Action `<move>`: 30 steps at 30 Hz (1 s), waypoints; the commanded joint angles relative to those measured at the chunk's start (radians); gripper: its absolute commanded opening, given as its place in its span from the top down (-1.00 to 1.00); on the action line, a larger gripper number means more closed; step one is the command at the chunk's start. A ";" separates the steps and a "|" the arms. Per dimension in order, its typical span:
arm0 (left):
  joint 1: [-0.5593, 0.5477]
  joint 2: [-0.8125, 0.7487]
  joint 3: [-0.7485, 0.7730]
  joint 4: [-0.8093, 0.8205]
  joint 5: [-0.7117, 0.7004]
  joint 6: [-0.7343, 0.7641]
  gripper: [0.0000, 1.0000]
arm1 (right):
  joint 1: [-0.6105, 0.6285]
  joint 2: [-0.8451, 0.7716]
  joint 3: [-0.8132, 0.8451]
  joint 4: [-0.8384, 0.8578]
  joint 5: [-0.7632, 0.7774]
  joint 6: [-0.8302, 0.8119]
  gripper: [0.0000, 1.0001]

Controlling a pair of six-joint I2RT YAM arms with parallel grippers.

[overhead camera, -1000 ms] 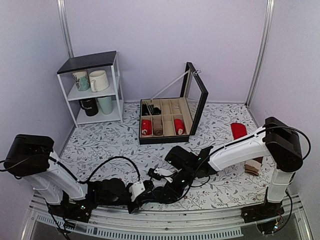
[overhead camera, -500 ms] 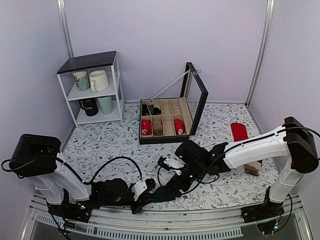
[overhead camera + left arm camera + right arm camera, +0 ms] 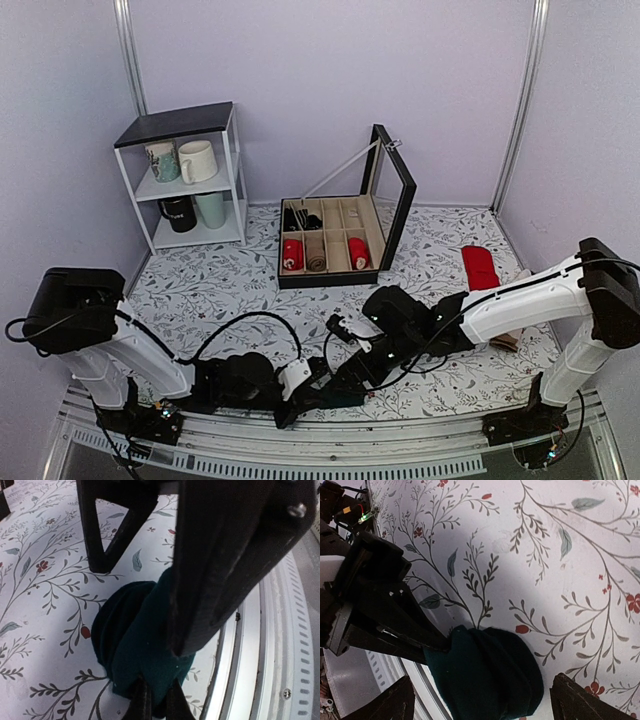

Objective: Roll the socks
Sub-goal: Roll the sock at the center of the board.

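The socks [image 3: 490,672] are a compact dark teal roll lying on the flowered tablecloth close to the table's near edge; they also show as the socks [image 3: 135,645] and, mostly hidden by the arms, the socks [image 3: 330,393]. My left gripper [image 3: 155,705] is shut on the socks, pinching the fabric at the roll's end; from above, the left gripper [image 3: 303,393] lies low on the table. My right gripper [image 3: 482,692] is open, one finger on each side of the roll with a gap to it. From above, the right gripper [image 3: 347,378] hangs just over the roll.
An open black divided box [image 3: 385,235] holding rolled red and beige socks stands at the back middle. Red socks [image 3: 478,262] and beige-brown socks [image 3: 508,338] lie at the right. A white shelf [image 3: 190,180] with mugs stands back left. The metal rail [image 3: 300,445] runs along the near edge.
My right gripper has opened off the roll and its arm has shifted to the right. The left gripper has kept its grip and slid slightly right with the roll.
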 commanded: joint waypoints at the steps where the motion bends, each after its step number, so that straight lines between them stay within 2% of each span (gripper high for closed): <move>1: 0.009 0.070 -0.030 -0.272 0.061 -0.011 1.00 | -0.005 -0.050 -0.050 0.048 -0.020 0.074 -0.91; 20: 0.028 0.084 -0.015 -0.284 0.066 0.017 1.00 | -0.006 0.039 -0.107 0.053 -0.118 0.083 -0.83; 30: 0.032 0.111 0.022 -0.334 0.105 0.020 1.00 | -0.005 -0.056 -0.100 -0.045 0.037 0.137 -0.87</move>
